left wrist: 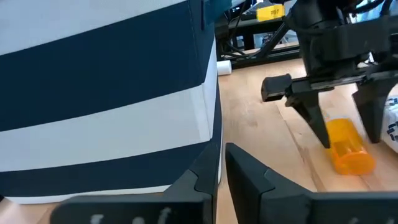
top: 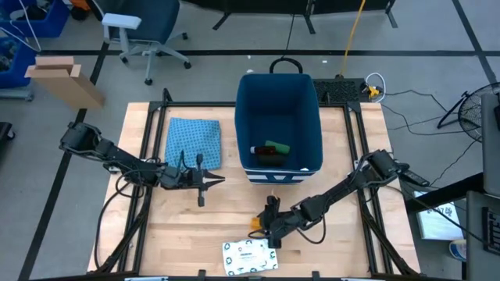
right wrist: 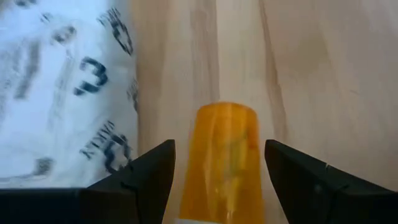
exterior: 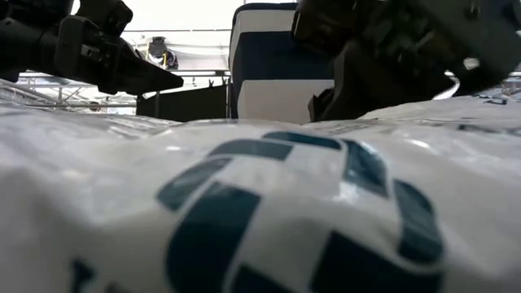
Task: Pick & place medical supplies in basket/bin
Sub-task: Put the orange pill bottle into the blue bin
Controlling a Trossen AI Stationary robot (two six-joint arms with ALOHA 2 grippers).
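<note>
An orange see-through bottle (right wrist: 225, 168) lies on its side on the wooden table, near the front. My right gripper (right wrist: 219, 148) is open and comes down over it, one finger on each side, with a gap showing on both sides (left wrist: 349, 138). A flat white packet with green print (top: 250, 256) lies just nearer the front edge. The dark-blue bin (top: 305, 101) stands at the far middle, its white-striped short side facing the near edge. On its floor lie a green cylinder (top: 278, 147) and a dark item with red (top: 264, 154). My left gripper (top: 221, 181) is shut and hovers left of the bin.
A light blue patterned cloth (top: 194, 140) lies flat left of the bin, just beyond my left gripper. The packet (exterior: 260, 203) fills the low view's foreground. Black frame rails (top: 144, 156) run along both table sides. Bare wood lies between the two grippers.
</note>
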